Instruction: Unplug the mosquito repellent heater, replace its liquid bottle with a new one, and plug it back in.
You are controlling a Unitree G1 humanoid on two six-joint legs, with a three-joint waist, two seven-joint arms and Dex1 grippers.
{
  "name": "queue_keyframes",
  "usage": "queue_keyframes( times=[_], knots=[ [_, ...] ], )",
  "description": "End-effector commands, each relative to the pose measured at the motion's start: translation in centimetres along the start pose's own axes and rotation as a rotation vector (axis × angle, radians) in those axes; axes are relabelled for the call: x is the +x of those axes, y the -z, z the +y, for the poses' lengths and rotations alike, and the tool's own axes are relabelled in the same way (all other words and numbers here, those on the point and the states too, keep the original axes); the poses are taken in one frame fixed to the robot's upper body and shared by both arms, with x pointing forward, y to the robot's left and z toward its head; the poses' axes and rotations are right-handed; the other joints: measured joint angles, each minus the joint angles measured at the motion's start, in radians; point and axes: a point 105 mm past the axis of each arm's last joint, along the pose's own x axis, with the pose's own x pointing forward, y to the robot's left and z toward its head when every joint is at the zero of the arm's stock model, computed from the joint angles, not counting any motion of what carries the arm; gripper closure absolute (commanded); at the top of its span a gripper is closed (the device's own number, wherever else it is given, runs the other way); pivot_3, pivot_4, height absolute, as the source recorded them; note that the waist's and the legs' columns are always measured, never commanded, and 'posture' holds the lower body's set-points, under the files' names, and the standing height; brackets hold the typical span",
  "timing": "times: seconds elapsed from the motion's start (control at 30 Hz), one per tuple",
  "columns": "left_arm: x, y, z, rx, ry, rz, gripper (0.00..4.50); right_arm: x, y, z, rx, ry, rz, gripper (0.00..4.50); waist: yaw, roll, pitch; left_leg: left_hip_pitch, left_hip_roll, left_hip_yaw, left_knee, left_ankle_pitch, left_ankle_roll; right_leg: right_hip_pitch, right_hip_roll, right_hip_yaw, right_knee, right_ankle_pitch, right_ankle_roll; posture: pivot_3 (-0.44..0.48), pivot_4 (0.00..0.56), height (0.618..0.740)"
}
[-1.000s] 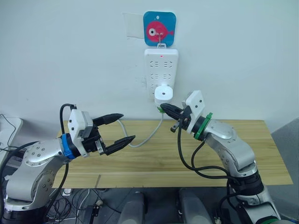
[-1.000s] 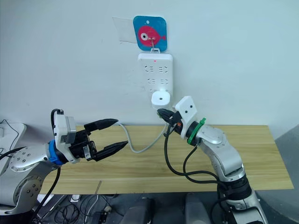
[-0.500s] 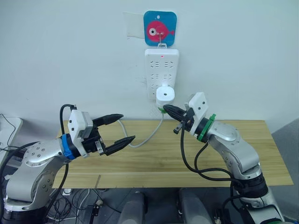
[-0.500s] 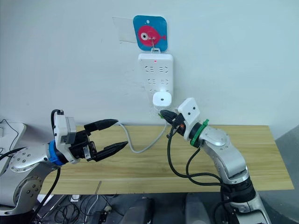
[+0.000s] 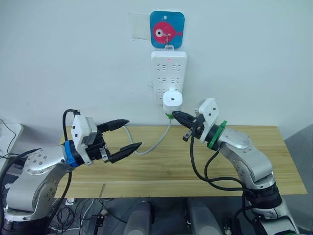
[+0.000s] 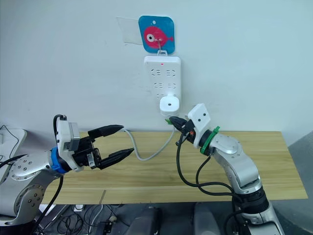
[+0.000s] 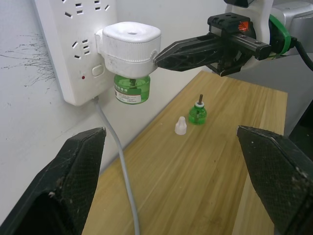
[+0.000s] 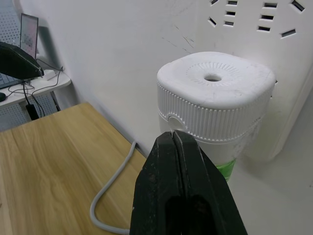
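The white mosquito repellent heater (image 5: pixel 172 99) is plugged into the bottom of a white power strip (image 5: pixel 169 73) on the wall. A green liquid bottle (image 7: pixel 132 89) hangs under it. My right gripper (image 5: pixel 176 115) is shut with nothing in it, and its tips (image 8: pixel 173 139) rest against the heater's (image 8: pixel 215 93) lower side. A second small green bottle (image 7: pixel 197 114) stands on the table beside a white cap (image 7: pixel 181 126). My left gripper (image 5: pixel 134 132) is open over the table's left part, well away from the heater.
The power strip hangs from a blue fish hook (image 5: pixel 167 30). Its grey cable (image 5: pixel 151 146) drops onto the wooden table (image 5: pixel 161 171) and loops left behind my left gripper. The right arm's black cable (image 5: pixel 195 166) dangles over the table.
My right arm has shifted slightly to the right, its shut tips staying at the heater's lower side. The left arm has not moved.
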Motion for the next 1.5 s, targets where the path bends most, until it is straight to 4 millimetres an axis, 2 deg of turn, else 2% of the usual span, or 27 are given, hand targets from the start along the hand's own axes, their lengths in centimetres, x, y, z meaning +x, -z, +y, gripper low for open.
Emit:
queue_keyframes(
  times=[0.03, 0.5, 1.03, 1.33, 1.5],
  knots=[
    [0.0, -0.6, -0.2, 0.033, 0.004, -0.013, 0.00, -0.5, -2.0, -1.5, -0.026, 0.083, -0.070, 4.48, 0.000, 0.000, 0.000, 0.000, 0.000, 0.000, 0.000, 0.000, 0.000, 0.000, 0.000, 0.000, 0.000, 0.000, 0.000, 0.004, 0.234, 0.740],
    [0.0, -0.6, -0.3, 0.031, 0.005, -0.014, 0.00, -0.2, -3.0, -2.3, 0.033, 0.153, -0.108, 4.48, 0.000, 0.000, 0.000, 0.001, 0.000, 0.000, -0.001, 0.000, 0.000, 0.000, 0.000, 0.000, 0.000, 0.000, 0.000, 0.001, 0.231, 0.740],
    [0.0, -0.5, -0.3, 0.026, 0.006, -0.011, 0.00, -0.3, -3.1, -3.2, 0.054, 0.194, -0.104, 4.48, -0.001, 0.000, 0.000, 0.001, 0.000, 0.001, -0.001, 0.001, -0.001, 0.000, 0.000, 0.000, 0.000, 0.000, 0.000, 0.000, 0.238, 0.740],
    [-0.1, -0.5, -0.3, 0.027, 0.007, -0.006, 0.00, -1.9, -2.8, 0.2, 0.055, -0.104, -0.061, 4.48, 0.000, 0.000, 0.001, 0.000, 0.000, 0.000, -0.004, 0.001, -0.001, 0.000, 0.000, 0.000, -0.002, 0.000, 0.000, -0.002, 0.244, 0.740],
    [-0.2, -0.4, -0.2, 0.028, 0.006, -0.003, 0.00, -3.4, -2.6, 0.7, 0.041, -0.190, -0.016, 4.48, 0.000, 0.000, 0.001, 0.001, 0.000, -0.001, -0.010, 0.001, 0.000, -0.002, -0.001, -0.001, -0.004, -0.001, -0.001, -0.003, 0.243, 0.740]
  ],
)
